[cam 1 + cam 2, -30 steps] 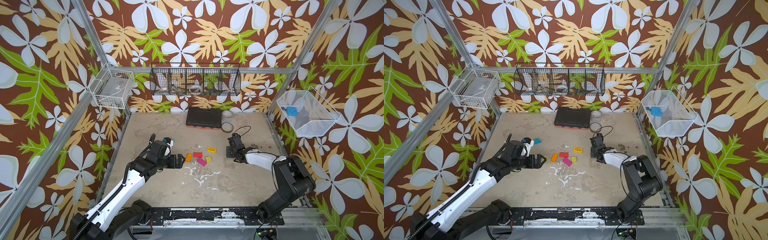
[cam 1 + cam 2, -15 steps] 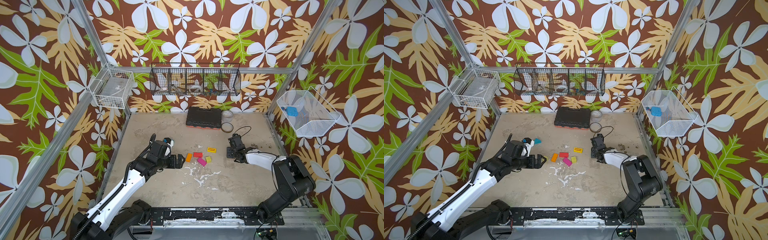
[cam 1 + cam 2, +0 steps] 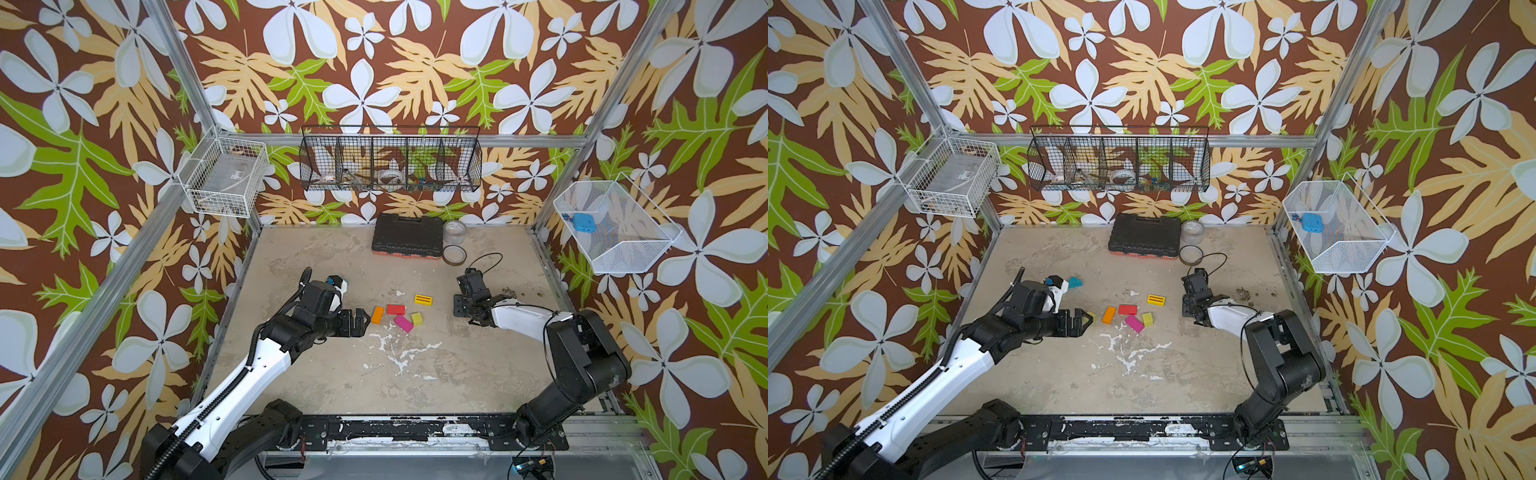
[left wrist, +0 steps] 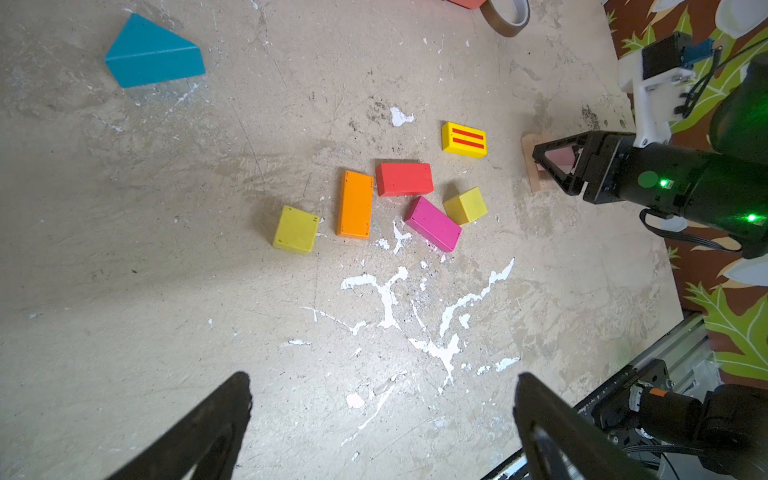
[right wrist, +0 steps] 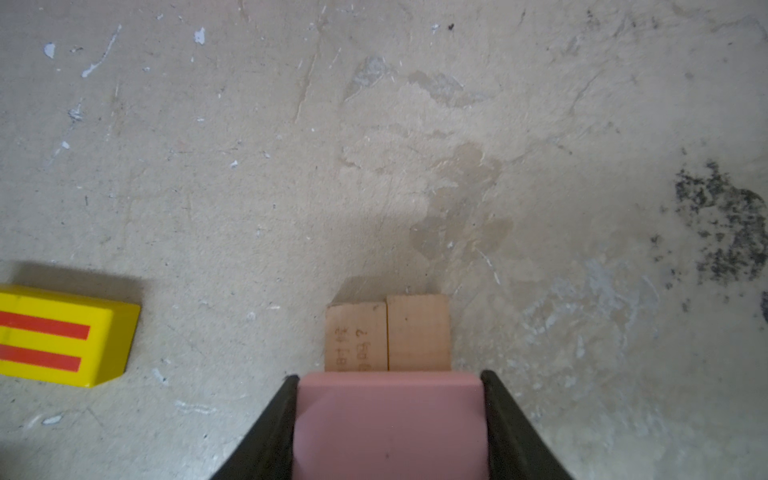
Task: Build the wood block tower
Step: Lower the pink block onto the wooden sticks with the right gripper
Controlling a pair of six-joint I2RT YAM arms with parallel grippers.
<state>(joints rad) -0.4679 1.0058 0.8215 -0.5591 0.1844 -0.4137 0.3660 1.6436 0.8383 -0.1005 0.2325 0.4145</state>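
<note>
Stained beige counter (image 3: 415, 374). Right fingers (image 5: 274, 436) clamp pale pink wooden brick (image 5: 388, 419) over two plain wooden planks (image 5: 386, 332); recommend seating squarely before release. Left fingers (image 4: 212, 428) wide, empty.

R-wrist view: pink brick (image 5: 388, 424) runs off the frame edge and covers the near ends of two plain planks (image 5: 386, 336); striped brick (image 5: 62, 334) also cut by an edge. L-wrist view: left gripper (image 4: 383, 380) fingers cut off, tape roll (image 4: 505, 16) clipped. Top views: right gripper (image 3: 458, 306) tips & load hidden under its wrist; teal wedge (image 3: 1076, 282) partly behind wrist cam (image 3: 1054, 289); basket (image 3: 1119, 160) contents too small to tell.
</note>
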